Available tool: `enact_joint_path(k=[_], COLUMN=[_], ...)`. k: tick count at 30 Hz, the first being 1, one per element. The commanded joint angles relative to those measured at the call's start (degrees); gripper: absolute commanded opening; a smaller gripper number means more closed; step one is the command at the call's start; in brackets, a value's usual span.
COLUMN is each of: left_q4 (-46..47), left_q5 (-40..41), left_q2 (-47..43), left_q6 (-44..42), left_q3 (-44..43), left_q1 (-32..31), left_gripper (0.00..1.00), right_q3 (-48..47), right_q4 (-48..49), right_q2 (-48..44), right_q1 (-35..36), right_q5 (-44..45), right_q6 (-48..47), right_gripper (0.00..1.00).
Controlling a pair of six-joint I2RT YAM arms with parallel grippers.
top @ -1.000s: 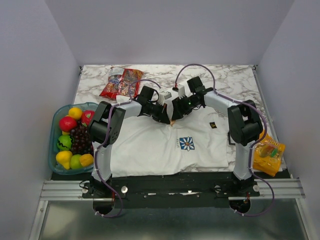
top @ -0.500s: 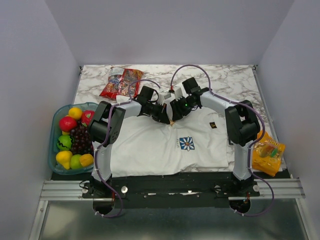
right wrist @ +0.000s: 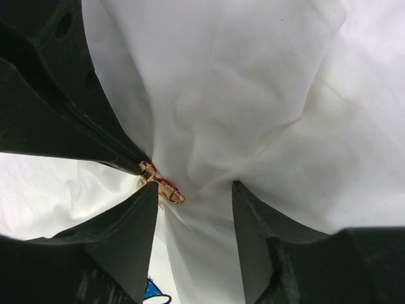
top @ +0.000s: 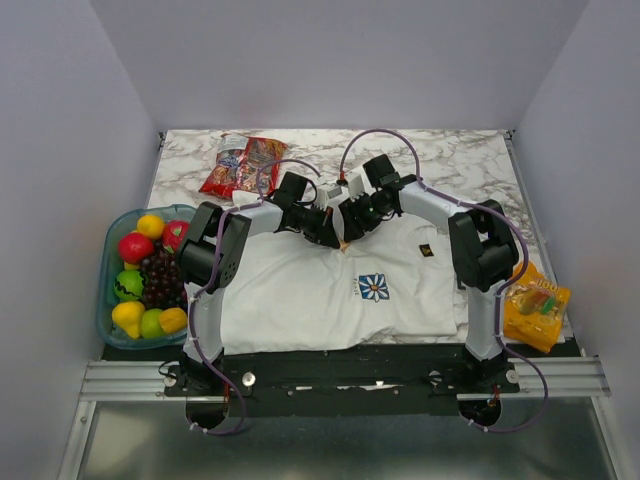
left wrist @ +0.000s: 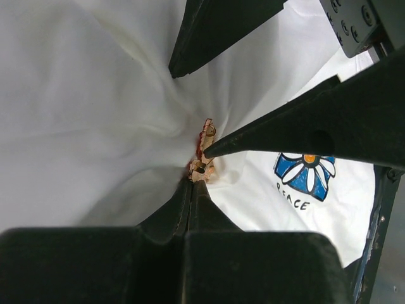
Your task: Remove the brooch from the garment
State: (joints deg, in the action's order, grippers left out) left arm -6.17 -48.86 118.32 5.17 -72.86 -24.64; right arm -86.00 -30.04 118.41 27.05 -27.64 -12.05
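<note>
The garment (top: 300,290) is a white T-shirt lying flat on the table, with a blue-and-white daisy print (top: 374,287) and a small dark patch (top: 426,250). Its cloth is drawn up into a bunch near the daisy print. The brooch (left wrist: 204,152) is a tiny orange-red and gold pin at that bunch; it also shows in the right wrist view (right wrist: 163,187). My left gripper (left wrist: 193,180) is shut on the brooch's lower end. My right gripper (right wrist: 195,187) is open, its fingers astride the bunched cloth, the left fingertip touching the brooch. Both grippers meet above the shirt (top: 340,235).
A blue basket (top: 108,262) of fruit stands at the left. Red snack bags (top: 243,165) lie at the back left. An orange packet (top: 535,305) lies at the right edge, beside the shirt's sleeve.
My right gripper has turned slightly and closed a little at the bunched cloth. The left arm has hardly moved.
</note>
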Motion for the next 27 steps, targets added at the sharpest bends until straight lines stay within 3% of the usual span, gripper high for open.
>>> enact_joint_path(k=[1, 27], left_q4=[0.1, 1.3], left_q5=[-1.0, -2.7], left_q2=[1.2, 1.5], left_q6=[-0.3, 1.0], left_q3=[-1.0, -0.9], left_q1=[0.6, 1.4], left_gripper=[0.0, 0.0], right_q3=[-0.7, -1.0], right_q4=[-2.7, -3.8], right_q2=[1.6, 2.8], right_q1=[0.8, 2.2], right_q5=[-2.5, 3.2], right_q6=[-1.1, 0.0], right_gripper=[0.6, 0.58])
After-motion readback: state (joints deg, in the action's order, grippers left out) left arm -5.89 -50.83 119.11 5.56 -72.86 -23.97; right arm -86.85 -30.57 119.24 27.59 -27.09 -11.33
